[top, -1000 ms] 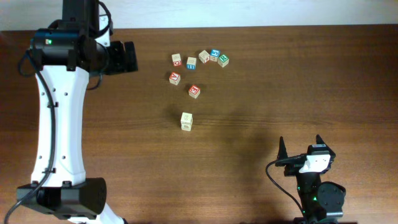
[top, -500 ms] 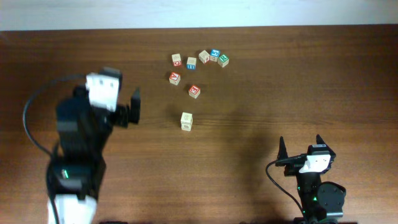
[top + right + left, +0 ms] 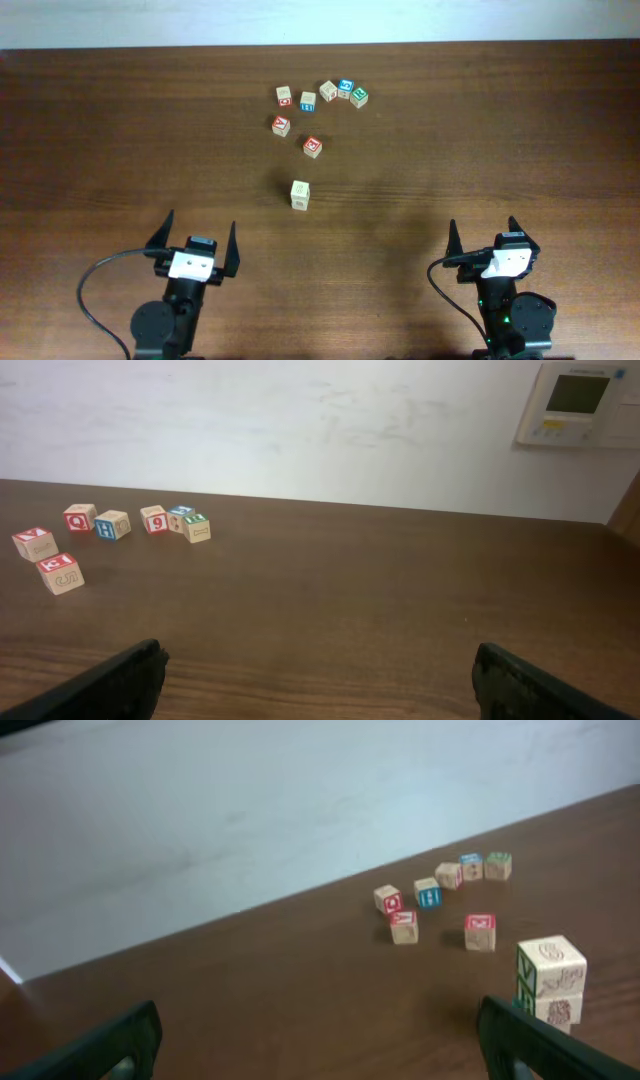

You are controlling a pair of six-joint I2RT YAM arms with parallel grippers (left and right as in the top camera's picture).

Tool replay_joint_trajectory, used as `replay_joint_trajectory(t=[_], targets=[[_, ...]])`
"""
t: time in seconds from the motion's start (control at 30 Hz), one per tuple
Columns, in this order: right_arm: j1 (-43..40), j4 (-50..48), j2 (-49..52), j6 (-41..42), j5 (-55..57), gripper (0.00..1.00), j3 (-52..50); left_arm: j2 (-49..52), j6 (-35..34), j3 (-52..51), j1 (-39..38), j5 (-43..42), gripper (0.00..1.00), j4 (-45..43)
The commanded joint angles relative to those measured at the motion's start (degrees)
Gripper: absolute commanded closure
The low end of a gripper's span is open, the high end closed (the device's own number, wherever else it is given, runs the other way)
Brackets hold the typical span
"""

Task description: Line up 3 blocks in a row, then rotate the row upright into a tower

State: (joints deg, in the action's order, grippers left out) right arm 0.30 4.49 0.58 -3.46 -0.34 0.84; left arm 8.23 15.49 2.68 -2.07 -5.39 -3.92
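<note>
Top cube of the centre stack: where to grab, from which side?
Pinch the top cube by two opposite side faces, coming straight down. The stack stands apart from the other cubes, so there is room either side; a sideways approach would likely topple it. The open left gripper sits nearer.

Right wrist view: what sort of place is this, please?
Probably an indoor room, perhaps an office or a lab: a plain white wall, a control panel mounted on it, like a thermostat, and a dark wooden table.
</note>
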Motion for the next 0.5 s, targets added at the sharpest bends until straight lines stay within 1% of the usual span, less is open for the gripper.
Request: replay_joint_trajectory(t=[0.0, 0.07, 0.13, 0.2, 0.47], targets=[[-0.31, 0.00, -0.37, -0.13, -0.52, 0.02, -0.52, -3.13, 0.90, -2.25, 0.37, 0.28, 0.01, 0.74], [-0.33, 0.00, -0.37, -0.13, -0.52, 0.02, -0.52, -4.33, 0.92, -2.21, 0.37, 1.49, 0.01, 3.50], [-0.33, 0.02, -0.37, -0.13, -0.52, 0.02, -0.52, -6.51, 0.92, -2.21, 0.37, 2.64, 0.01, 8.28], [-0.33, 0.00, -0.37, -0.13, -0.52, 0.02, -0.52, -8.07, 0.70, -2.21, 0.33, 2.86, 0.01, 8.37], [-0.33, 0.00, -0.37, -0.13, -0.52, 0.02, -0.52, -7.89, 0.66, -2.19, 0.37, 3.23, 0.01, 8.50]])
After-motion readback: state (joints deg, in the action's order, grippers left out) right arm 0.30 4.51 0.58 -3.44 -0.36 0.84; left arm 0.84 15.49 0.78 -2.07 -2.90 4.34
